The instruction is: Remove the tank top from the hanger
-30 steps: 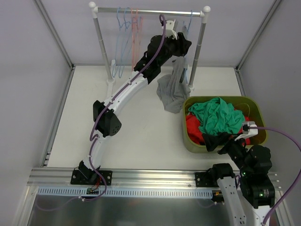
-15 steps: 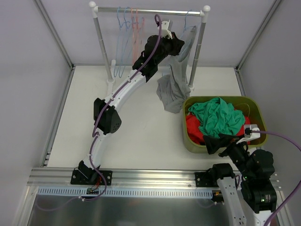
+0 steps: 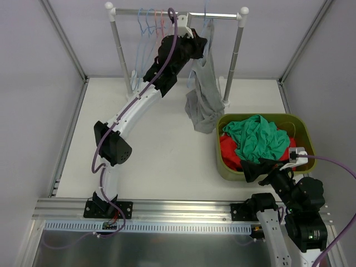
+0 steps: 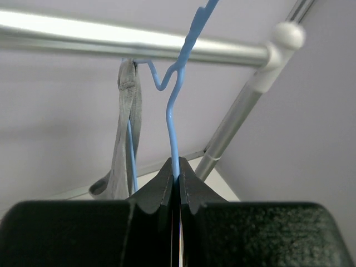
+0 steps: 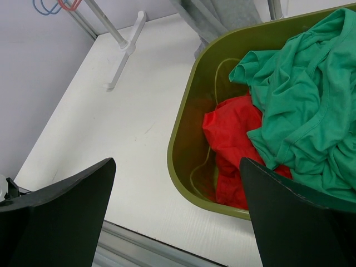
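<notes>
Since a sec ago the L arm has swung up and left, taking the L gripper (image 3: 196, 41) to rail height, and its jaws have gone from partly apart to shut. R arm has barely shifted.

Upper left of the overhead view: spare hangers (image 3: 147, 28), blue and pink, are bunched at the left end of the rail (image 3: 222, 15), no cloth on them, parked out of the way.

Just right of them, upper centre, the jaws are clamped on the thin wire of the blue hanger (image 4: 171, 128). Wrist view shows the wire pinched right at the tips, below the twisted neck. Prob. gripped there to move the hanger with the cloth still on it. Can't tell if the hook sits on the rail or is lifted clear.

Tank top (image 3: 203, 100): grey, not off the hanger yet. In the wrist view one strap loops over the hanger's left shoulder. The body hangs straight down at centre frame, its lower end bunched low over the worktop (image 3: 167, 172), near the bin's far-left corner. Touching or not, can't tell.

Lower right: olive bin (image 3: 221, 158) w/ a green shirt (image 3: 258, 139) over a red garment (image 3: 227, 151), likely where clothes end up. R gripper (image 3: 257, 168) hovers at the bin's near rim, jaws wide apart, holding nothing. It's well apart from the tank top, so I'd judge it's waiting to come in & strip the strap.
</notes>
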`<state>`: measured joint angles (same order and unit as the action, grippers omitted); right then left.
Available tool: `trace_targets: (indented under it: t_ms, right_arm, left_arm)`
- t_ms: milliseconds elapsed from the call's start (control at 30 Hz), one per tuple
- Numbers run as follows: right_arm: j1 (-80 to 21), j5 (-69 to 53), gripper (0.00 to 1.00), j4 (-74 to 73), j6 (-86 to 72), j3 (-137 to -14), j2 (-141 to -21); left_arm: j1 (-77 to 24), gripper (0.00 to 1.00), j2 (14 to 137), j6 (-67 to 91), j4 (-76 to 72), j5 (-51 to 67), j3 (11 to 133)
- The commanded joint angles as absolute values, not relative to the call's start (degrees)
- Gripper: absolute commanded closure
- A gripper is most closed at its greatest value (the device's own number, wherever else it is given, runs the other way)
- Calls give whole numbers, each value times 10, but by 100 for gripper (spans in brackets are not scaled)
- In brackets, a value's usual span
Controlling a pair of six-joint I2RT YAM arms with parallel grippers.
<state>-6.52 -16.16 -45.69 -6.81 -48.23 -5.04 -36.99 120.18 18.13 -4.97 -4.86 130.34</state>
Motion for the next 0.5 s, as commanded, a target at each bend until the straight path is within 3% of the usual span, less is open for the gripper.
trace_targets:
  t_ms: [0,133,467]
  right_arm:
    - [-66,-175,0,-429,-66,-482,-62]
    - [-66,-168,1,-430,-47,-493,-70]
    - [-66,-173,0,-424,18,-541,-119]
  left_arm:
    - [-369,100,1113,162,-77,-59,1310]
    - [-369,100,1055,165,-40,-68,1265]
    - [-369,100,759,185,-4,-85,978]
